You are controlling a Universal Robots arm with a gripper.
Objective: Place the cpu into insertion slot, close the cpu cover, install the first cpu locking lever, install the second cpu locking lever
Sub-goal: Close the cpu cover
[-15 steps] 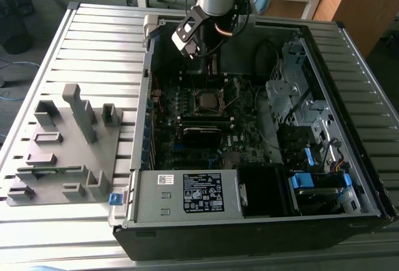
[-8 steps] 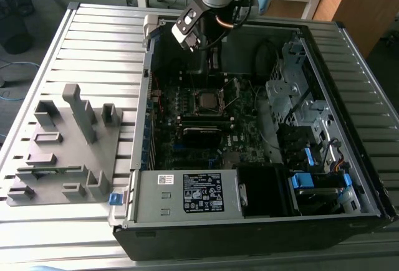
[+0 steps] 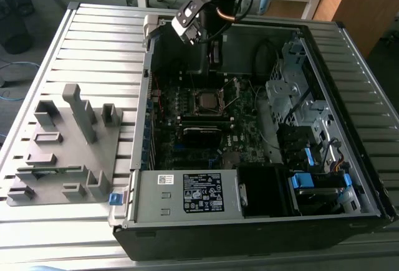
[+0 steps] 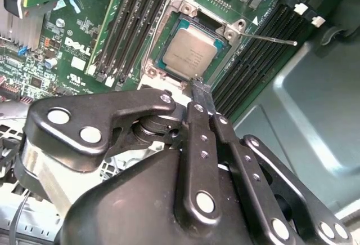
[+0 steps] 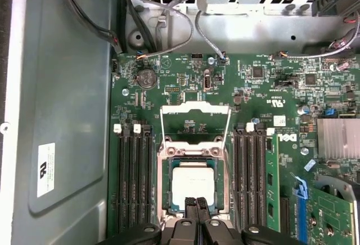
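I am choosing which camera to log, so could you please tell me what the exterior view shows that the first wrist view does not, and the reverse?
Exterior view: the whole open computer case on the slatted table, with a grey fixture block at the exterior view's left. First wrist view: the cpu cover raised off the insertion slot, and the gripper shut, its tips at the slot's edge. Both: the cpu seated in the insertion slot.
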